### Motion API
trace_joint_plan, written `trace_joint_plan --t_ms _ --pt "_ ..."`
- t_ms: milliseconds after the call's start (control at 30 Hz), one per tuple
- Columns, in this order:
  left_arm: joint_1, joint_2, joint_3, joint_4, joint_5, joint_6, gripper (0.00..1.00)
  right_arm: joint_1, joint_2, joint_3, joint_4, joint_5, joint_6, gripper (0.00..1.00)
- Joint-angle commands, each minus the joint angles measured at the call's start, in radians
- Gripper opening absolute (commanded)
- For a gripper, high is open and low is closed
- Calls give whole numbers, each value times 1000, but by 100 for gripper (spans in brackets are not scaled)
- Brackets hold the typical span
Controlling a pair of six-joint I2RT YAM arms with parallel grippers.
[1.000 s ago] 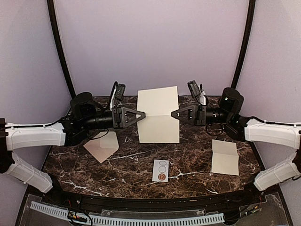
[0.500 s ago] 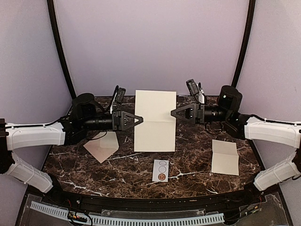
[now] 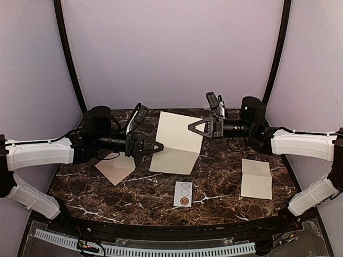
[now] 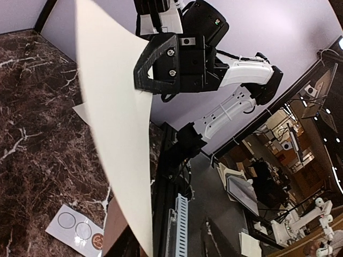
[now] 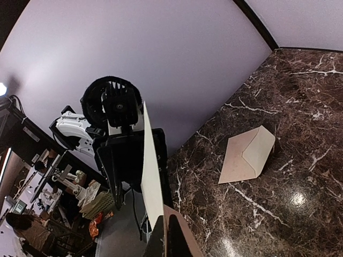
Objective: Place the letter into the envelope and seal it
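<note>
Counting paper items gives 4: 2 cream sheets, 1 envelope, 1 small card, plus 2 grippers working over a dark marble table (image 3: 225,187). The letter (image 3: 174,147) is the bigger cream sheet. It's off the table, mid-air at centre-far, standing roughly upright but tilted, w/ its top edge leaning right. It looks plain, pale cream and rectangular, w/ 1 horizontal crease approx. halfway down, and it's paler than the envelope. The right wrist cam sees it nearly edge-on as a thin pale blade. The right gripper (image 3: 192,127) is clamped tight on the letter's upper right edge, fingers pinched together w/ the paper between them. The left gripper (image 3: 157,146) sits at the letter's left edge near the crease, tips touching or just beside the paper. Those fingers are standing apart, not pinching it. The envelope (image 3: 115,167) lies flat on the table at left, below the left arm and well apart from the letter. It's pinkish-tan w/ its pointed flap showing. The 2nd cream sheet (image 3: 256,178) lies flat at right w/ 1 crease across it. The card (image 3: 183,194), white w/ printed circles, lies near-centre, just nearer than the letter's bottom edge.
</note>
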Motion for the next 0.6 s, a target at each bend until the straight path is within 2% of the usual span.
trace_joint_plan --t_ms 0,233,300,367,433,467,533,567 --pt "2 -9 -33 98 71 -37 39 -2 17 21 109 62 130 0" --pt "-3 -30 -78 136 61 -58 36 -8 12 2 135 98 187 0" --pt "-4 -40 -87 134 46 -52 28 -10 9 -8 136 101 192 0" --pt "-4 -50 -88 126 26 -42 10 -10 9 -9 125 97 192 0" --pt "-4 -56 -78 104 10 -22 1 -11 5 -11 103 97 185 0" --pt "-4 -62 -73 77 0 -11 0 -14 -3 -8 78 102 169 4" --pt "-5 -72 -48 11 -19 26 0 -22 -39 -1 -6 123 111 31" --pt "-5 -75 -25 -45 -25 59 0 -27 -67 4 -63 151 68 48"
